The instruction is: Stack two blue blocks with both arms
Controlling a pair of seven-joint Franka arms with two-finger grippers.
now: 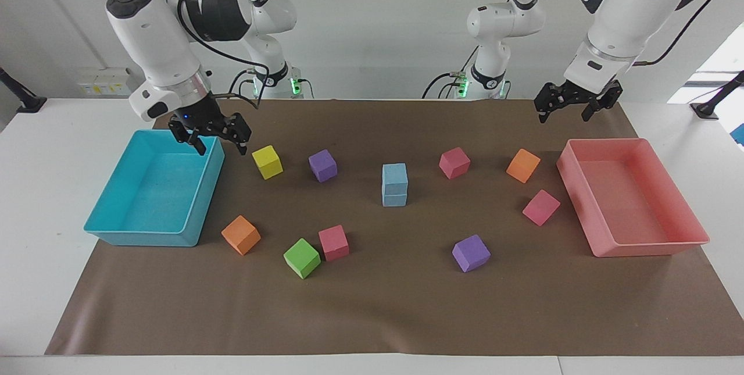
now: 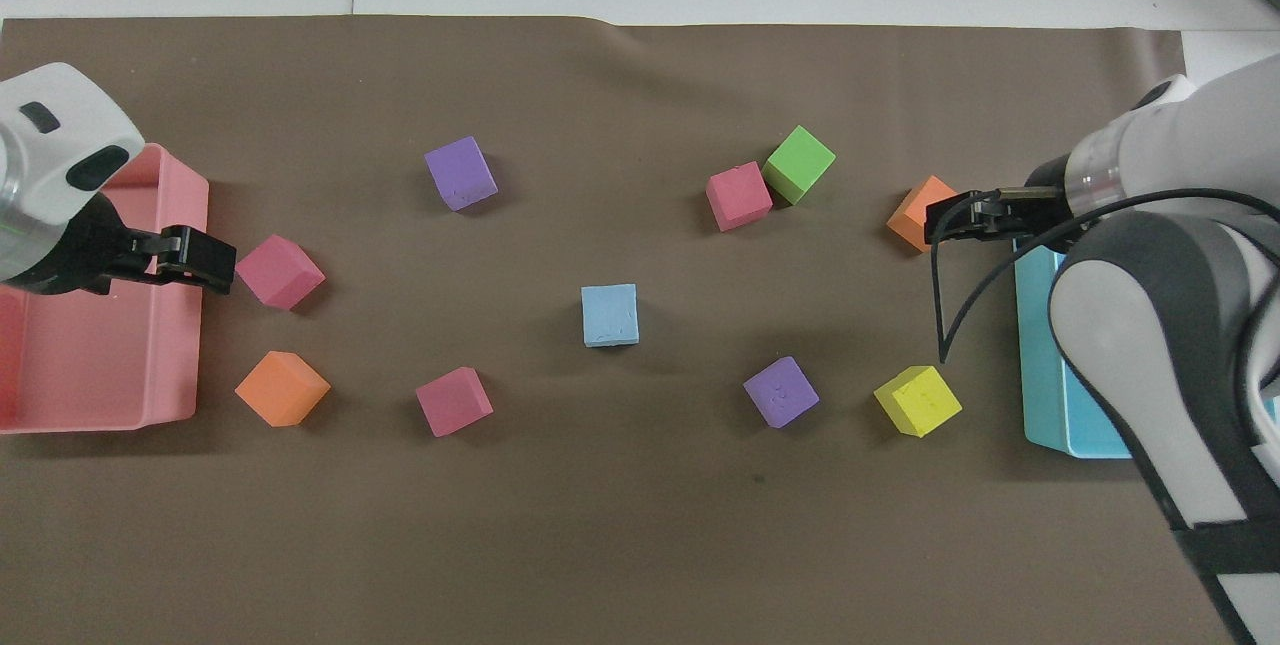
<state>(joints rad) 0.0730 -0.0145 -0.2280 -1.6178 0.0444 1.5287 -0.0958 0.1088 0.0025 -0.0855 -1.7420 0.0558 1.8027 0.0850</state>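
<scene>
At the middle of the brown mat [image 1: 372, 317] that covers the desk, the two blue blocks [image 1: 394, 184] stand one on the other, edges lined up, so from overhead only the top one shows [image 2: 610, 315]. Neither pincer is near them. Over the near corner of the cyan tray [image 1: 152, 197], at the right arm's end of the desk, the right gripper [image 1: 210, 138] hangs with its fingers spread and nothing between them; the stack lies well apart from it toward the mat's middle, with a yellow block [image 1: 267, 162] and a purple block [image 1: 322, 165] lying between. Near the inner side of the pink tray [image 1: 633, 197] at the left arm's end, the left gripper [image 1: 575, 106] is raised, likewise released and empty; the stack is well apart from it too, with a pink block [image 1: 454, 163] and an orange block [image 1: 523, 165] between. Farther from the robots than the stack lie another purple block [image 1: 471, 253], a second pink block [image 1: 333, 242] touching a green block [image 1: 301, 258], and a second orange block [image 1: 240, 235] near the cyan tray. A third pink block [image 1: 540, 207] sits just beside the pink tray.
</scene>
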